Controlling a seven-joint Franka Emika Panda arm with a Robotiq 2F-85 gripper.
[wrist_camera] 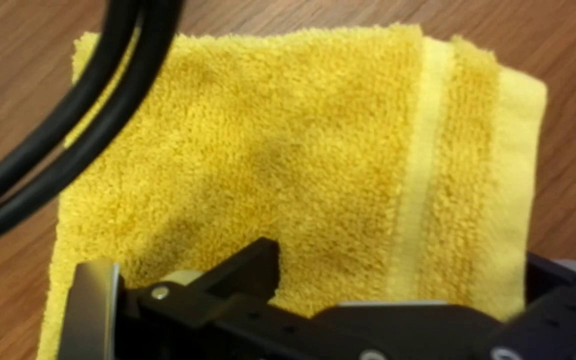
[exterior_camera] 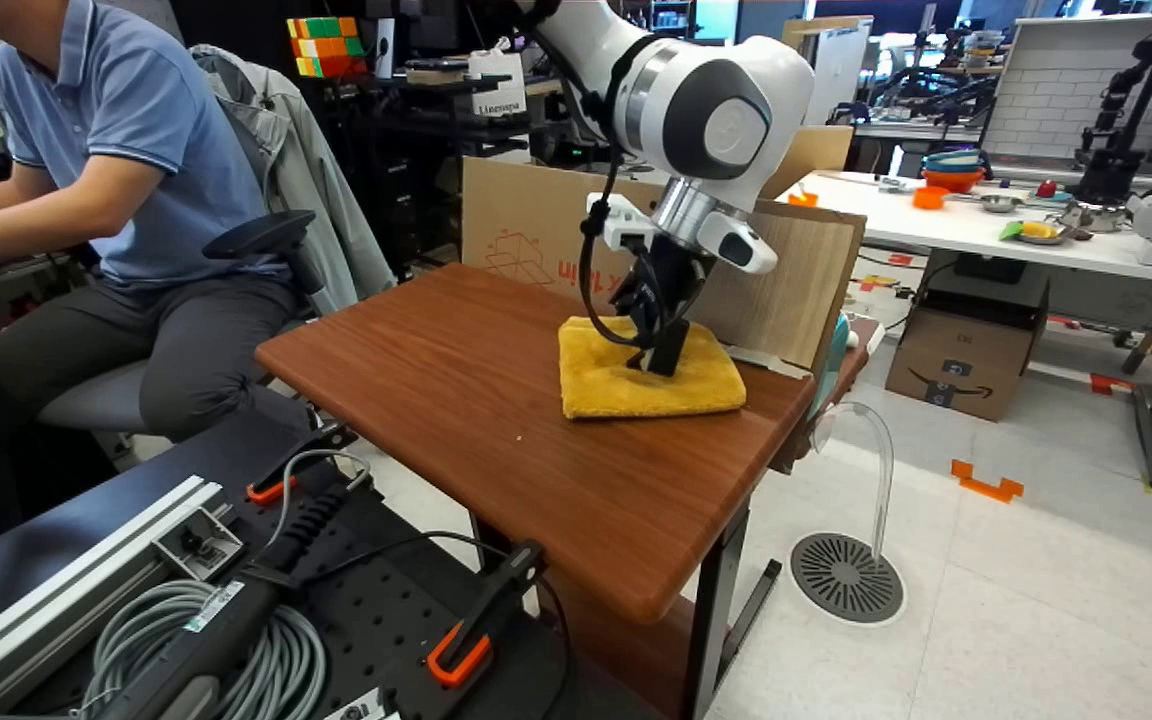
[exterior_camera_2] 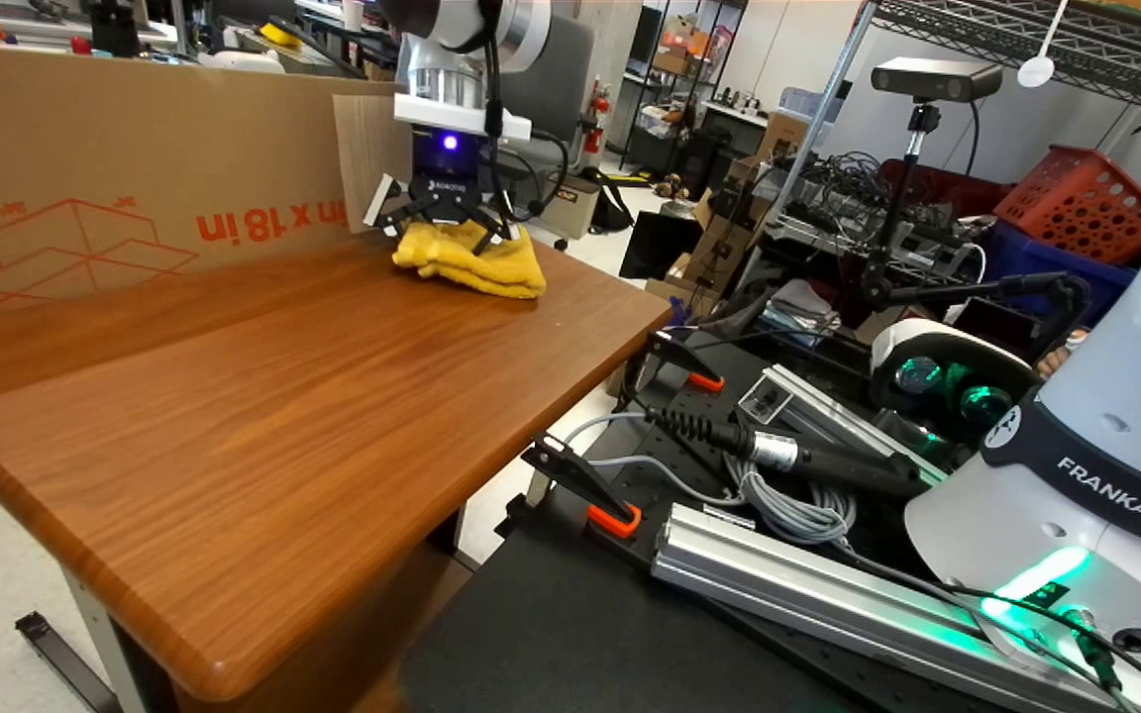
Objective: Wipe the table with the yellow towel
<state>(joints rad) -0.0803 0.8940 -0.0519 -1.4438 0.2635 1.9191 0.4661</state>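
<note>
The yellow towel [exterior_camera: 596, 390] lies folded on the brown wood-grain table [exterior_camera: 476, 430], close to the cardboard. In an exterior view the towel [exterior_camera_2: 496, 272] sits near the table's far end, its near edge slightly raised and rumpled. My gripper [exterior_camera: 658, 360] points down over the towel, with its fingertips at or just above the cloth; I cannot tell if they touch. The gripper [exterior_camera_2: 444, 223] has its fingers spread apart. In the wrist view the towel [wrist_camera: 293, 125] fills the middle, and the open gripper [wrist_camera: 400, 272] shows along the bottom with flat cloth between its fingers.
Cardboard [exterior_camera: 536, 215] stands upright along one table side, close to the towel. Black clamps with orange pads [exterior_camera: 481, 620] grip the table's edge by the robot's base [exterior_camera_2: 1066, 555]. A black cable loop [wrist_camera: 103, 100] hangs by the wrist. A person [exterior_camera: 126, 180] sits beyond the table.
</note>
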